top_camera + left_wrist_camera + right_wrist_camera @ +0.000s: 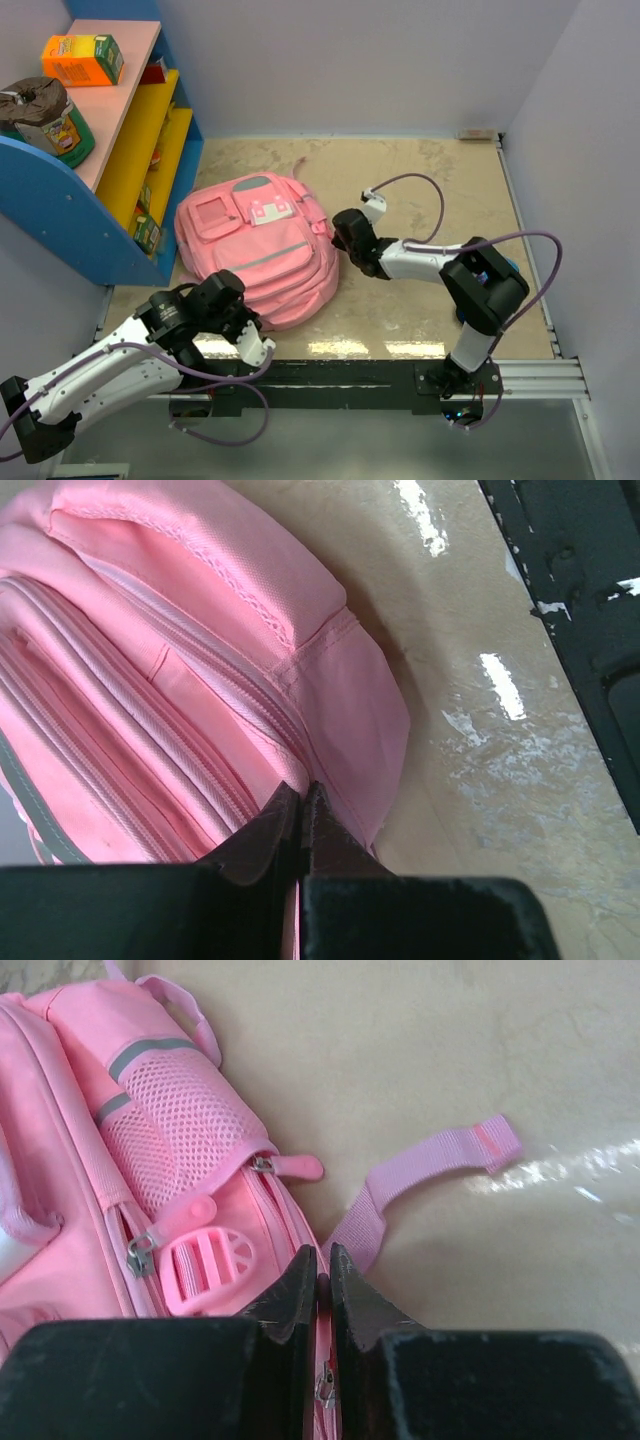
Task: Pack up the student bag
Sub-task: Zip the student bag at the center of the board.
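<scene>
Soft pink fabric backpack [255,265] lies flat, left of centre on the desk [440,175]. Left end effector [300,790], fully shut, rests on its near edge. Right end effector [320,1253] seems to pinch its right-side zip, so a slow pull looks best.

I see a blue shelf [60,205] at the left of the beige bench [450,190], an orange box [83,59] and a green-labelled jar [45,120] on its top board, small cartons [147,232] lower down.

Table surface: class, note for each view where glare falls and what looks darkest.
Top external: glare streaks on the table, near edge. Left wrist: white glare patches; left gripper darkest. Right wrist: pale sheen beside the strap; right gripper darkest.
</scene>
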Controlling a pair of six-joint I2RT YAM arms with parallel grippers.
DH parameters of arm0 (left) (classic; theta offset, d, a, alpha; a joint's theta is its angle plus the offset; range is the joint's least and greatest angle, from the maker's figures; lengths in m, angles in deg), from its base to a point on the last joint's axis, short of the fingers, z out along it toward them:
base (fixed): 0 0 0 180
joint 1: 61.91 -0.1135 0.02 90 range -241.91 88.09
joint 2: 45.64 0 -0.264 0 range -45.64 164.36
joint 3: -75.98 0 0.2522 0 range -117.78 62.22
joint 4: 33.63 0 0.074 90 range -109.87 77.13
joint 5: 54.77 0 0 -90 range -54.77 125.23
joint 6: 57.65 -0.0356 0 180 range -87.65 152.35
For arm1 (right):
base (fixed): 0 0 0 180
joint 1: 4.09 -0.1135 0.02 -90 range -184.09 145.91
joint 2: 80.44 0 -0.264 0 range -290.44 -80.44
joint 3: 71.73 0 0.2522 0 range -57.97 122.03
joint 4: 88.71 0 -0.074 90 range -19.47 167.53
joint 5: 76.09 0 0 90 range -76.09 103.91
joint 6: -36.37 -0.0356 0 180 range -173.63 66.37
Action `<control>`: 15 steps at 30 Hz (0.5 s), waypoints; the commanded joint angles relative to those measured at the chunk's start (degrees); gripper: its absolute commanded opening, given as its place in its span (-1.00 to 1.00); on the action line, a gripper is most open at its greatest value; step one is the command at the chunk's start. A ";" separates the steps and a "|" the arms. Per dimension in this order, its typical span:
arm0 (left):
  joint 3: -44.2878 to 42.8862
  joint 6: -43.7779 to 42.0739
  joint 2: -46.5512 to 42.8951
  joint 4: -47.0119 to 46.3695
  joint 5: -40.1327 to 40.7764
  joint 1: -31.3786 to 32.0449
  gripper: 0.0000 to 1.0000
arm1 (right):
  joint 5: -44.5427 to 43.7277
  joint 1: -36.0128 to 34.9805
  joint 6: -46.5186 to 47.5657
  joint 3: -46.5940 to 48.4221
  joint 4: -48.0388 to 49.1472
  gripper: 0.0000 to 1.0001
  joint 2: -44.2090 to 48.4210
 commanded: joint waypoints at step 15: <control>-0.89 4.94 -2.66 10.03 -0.19 -0.34 -1.00 | 17.35 8.88 14.53 28.97 -1.09 0.51 -17.37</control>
